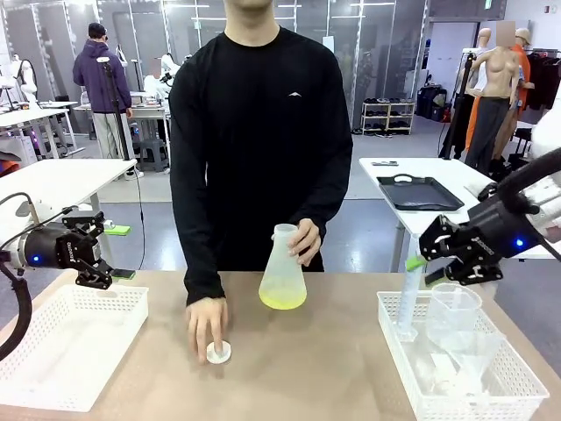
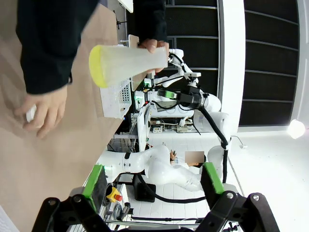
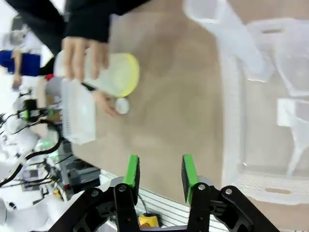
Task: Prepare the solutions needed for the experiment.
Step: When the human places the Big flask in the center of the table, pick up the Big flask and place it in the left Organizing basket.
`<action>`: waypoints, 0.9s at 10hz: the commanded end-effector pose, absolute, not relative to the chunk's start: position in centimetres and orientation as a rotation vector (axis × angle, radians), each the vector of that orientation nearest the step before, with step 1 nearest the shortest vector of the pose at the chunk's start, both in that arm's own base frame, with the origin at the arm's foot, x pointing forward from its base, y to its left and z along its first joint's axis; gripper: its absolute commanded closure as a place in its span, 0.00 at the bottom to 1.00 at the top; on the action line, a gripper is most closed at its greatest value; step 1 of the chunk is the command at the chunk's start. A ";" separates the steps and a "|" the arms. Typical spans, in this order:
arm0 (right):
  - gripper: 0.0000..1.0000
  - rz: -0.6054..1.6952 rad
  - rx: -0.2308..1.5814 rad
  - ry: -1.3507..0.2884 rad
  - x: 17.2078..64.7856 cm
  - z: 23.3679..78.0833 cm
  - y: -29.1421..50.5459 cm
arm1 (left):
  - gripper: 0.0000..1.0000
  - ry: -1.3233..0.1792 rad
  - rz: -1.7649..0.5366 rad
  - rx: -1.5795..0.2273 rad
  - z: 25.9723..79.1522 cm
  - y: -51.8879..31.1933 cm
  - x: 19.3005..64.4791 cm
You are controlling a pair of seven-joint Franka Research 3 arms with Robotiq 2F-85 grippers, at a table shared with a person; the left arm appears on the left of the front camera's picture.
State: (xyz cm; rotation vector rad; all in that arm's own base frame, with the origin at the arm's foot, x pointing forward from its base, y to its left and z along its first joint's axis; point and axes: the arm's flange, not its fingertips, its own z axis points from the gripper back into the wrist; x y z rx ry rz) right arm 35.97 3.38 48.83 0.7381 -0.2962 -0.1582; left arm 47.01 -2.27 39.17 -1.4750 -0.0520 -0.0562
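Observation:
The person at the far side holds a translucent conical flask point(image 1: 282, 276) by its neck, tilted just above the table. A shallow yellow layer of solution point(image 1: 282, 300) lies in its base. The flask point(image 2: 128, 63) and its solution point(image 2: 98, 65) also show in the left wrist view, and the flask point(image 3: 108, 75) in the right wrist view. The person's other hand rests on a small white cap point(image 1: 218, 352). My left gripper point(image 1: 118, 253) point(image 2: 153, 183) hangs wide open over the left basket. Above the right basket, my right gripper point(image 1: 429, 259) point(image 3: 159, 176) has its pads partly closed with nothing between them.
An empty white basket point(image 1: 61, 342) sits at the front left. The right basket point(image 1: 456, 399) holds a tall measuring cylinder point(image 1: 408, 303), a beaker point(image 1: 453, 307) and a funnel. Bare brown table lies between the baskets.

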 end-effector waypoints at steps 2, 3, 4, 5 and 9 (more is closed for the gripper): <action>0.54 -0.010 1.043 -0.190 37.6 45.9 2.0 | 0.00 -0.066 -0.056 -1.462 39.3 -2.4 47.1; 0.54 0.040 1.186 -0.168 38.2 45.2 1.3 | 0.00 -0.066 -0.056 -1.462 39.3 -2.4 47.1; 0.54 0.094 1.274 -0.144 38.5 44.6 0.7 | 0.00 -0.066 -0.056 -1.462 39.3 -2.4 47.1; 0.54 0.117 1.355 -0.149 38.5 44.1 0.1 | 0.00 -0.066 -0.056 -1.462 39.3 -2.4 47.1; 0.54 0.065 1.521 -0.114 38.7 42.5 -0.6 | 0.00 -0.066 -0.056 -1.462 39.3 -2.4 47.1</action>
